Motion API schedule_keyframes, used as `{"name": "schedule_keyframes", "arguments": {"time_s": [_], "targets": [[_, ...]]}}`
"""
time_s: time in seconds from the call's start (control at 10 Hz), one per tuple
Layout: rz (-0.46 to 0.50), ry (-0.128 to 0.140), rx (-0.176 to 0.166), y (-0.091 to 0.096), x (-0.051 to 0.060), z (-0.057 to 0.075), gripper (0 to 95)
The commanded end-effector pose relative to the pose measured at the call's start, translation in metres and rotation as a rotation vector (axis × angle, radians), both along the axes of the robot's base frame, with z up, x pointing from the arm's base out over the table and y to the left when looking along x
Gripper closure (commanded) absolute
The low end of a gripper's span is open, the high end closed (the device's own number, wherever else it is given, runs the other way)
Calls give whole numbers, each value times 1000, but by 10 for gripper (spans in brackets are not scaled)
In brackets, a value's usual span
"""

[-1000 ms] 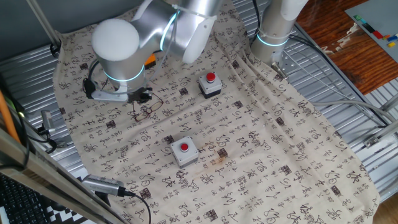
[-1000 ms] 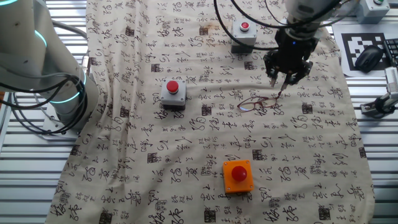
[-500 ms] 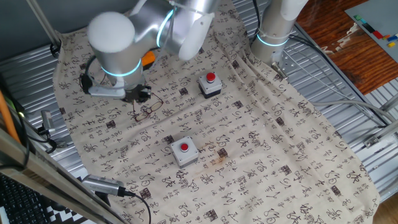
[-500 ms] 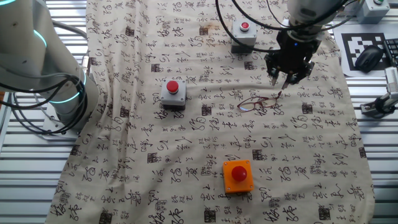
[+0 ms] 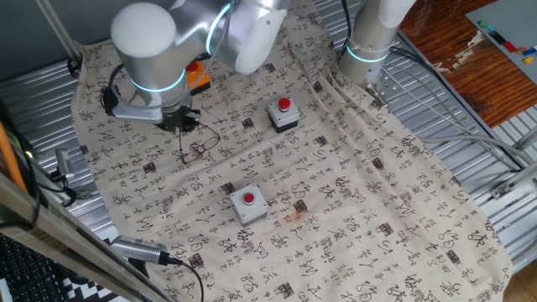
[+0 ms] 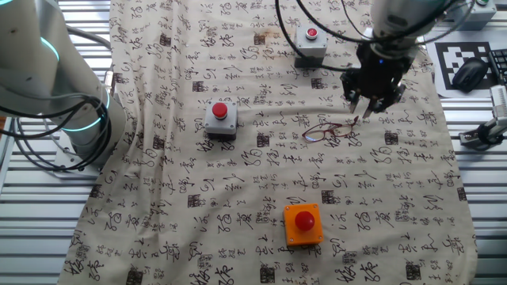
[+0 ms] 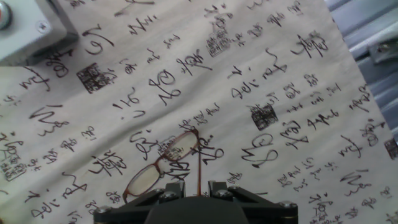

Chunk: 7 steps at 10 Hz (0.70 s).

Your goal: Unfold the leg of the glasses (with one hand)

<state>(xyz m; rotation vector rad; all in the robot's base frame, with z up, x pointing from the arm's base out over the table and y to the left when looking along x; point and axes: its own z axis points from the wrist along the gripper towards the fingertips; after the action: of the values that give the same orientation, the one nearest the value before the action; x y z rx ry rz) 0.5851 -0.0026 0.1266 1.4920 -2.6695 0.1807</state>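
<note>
Reddish-brown glasses are lying on the cloth, right of centre in this view. Your gripper is rising off them, fingers narrow, holding nothing. One leg is sticking out toward the hand, so you're likely finishing that unfold.

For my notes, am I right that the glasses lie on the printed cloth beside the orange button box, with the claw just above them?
Not quite: the glasses lie well away from the orange button box, out on open printed cloth, as the other fixed view shows. The claw is indeed just above them.
</note>
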Motion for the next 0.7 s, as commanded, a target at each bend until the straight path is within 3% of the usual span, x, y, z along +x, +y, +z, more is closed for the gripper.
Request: {"name": "schedule_keyframes", "arguments": {"time_s": [0.1,0.5,0.6,0.7], "targets": [[-47,7,26,-1,1,-3,760],[-68,28,59,-1,1,-10,760],[-78,35,62,2,0,-12,570],[-86,38,62,5,-2,-14,570]]}}
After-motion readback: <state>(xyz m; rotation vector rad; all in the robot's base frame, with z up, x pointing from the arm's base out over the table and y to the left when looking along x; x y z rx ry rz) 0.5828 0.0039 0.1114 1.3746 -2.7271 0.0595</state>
